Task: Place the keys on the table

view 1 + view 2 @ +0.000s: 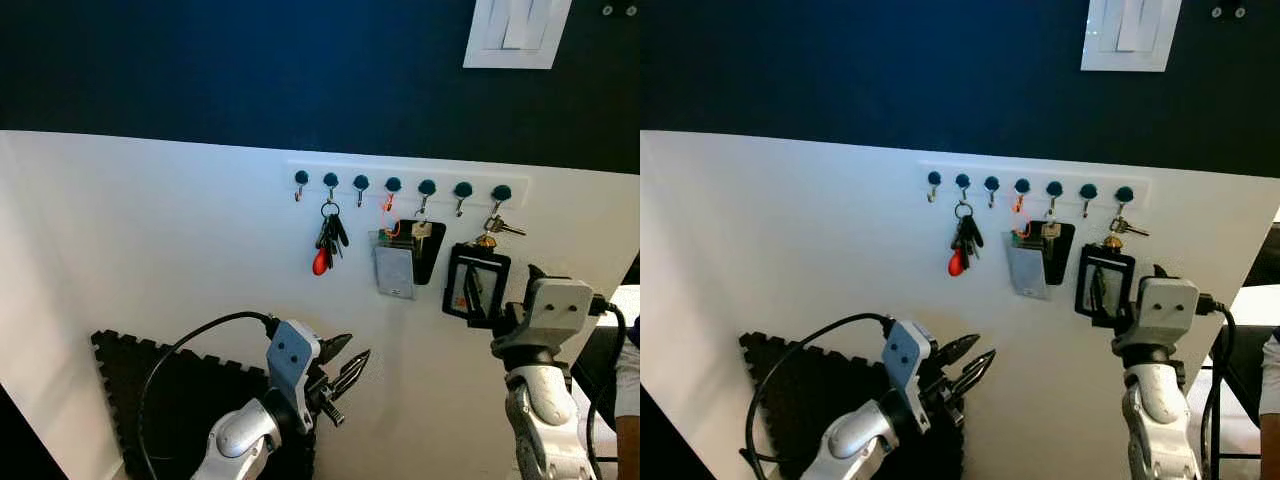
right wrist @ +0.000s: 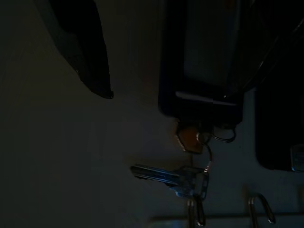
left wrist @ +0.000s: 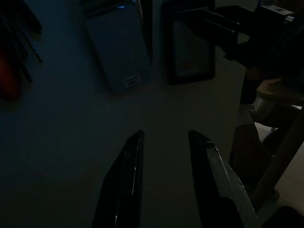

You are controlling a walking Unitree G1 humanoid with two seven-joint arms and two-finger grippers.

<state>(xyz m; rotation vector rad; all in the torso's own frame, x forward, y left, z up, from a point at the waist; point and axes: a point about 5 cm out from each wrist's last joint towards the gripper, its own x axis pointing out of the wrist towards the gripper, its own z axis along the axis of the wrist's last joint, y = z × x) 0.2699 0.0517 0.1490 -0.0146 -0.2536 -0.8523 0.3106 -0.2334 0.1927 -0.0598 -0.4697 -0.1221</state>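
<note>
My right gripper [image 1: 497, 312] is raised against the white wall, at the black badge holder [image 1: 475, 283]; I cannot tell if its fingers are apart. The keys [image 1: 494, 229] I want hang just above it, on the last hook [image 1: 500, 196] of the rack. My left gripper [image 1: 345, 368] waits lower, fingers a little apart. I think the risk is catching the badge holder instead, or dropping the keys when lifting them off.
</note>
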